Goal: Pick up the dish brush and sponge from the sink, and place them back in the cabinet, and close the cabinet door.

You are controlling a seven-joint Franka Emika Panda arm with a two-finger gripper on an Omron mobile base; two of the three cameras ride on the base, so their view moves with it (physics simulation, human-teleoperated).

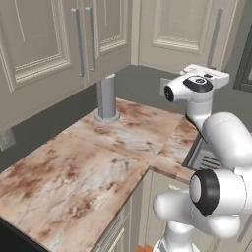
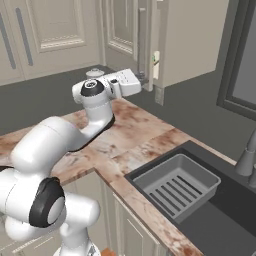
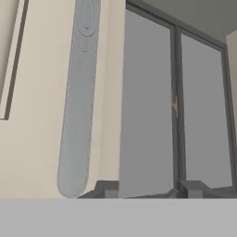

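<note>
The pincer (image 3: 142,192) is pointing along the cabinet door (image 3: 41,115), its tips standing apart with nothing between them, beside the door's long grey bar handle (image 3: 77,106). The door (image 2: 142,40) is hanging ajar over the marbled worktop (image 2: 145,135). The sink (image 2: 220,220) is holding a ribbed drainer tray (image 2: 177,186).

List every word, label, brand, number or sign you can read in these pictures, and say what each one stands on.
There is no text to read.
The cabinet door and its handle are plain.
The countertop, the drainer tray in the sink and the window carry no label.
The gripper and the arm bear no readable brand or number.
</note>
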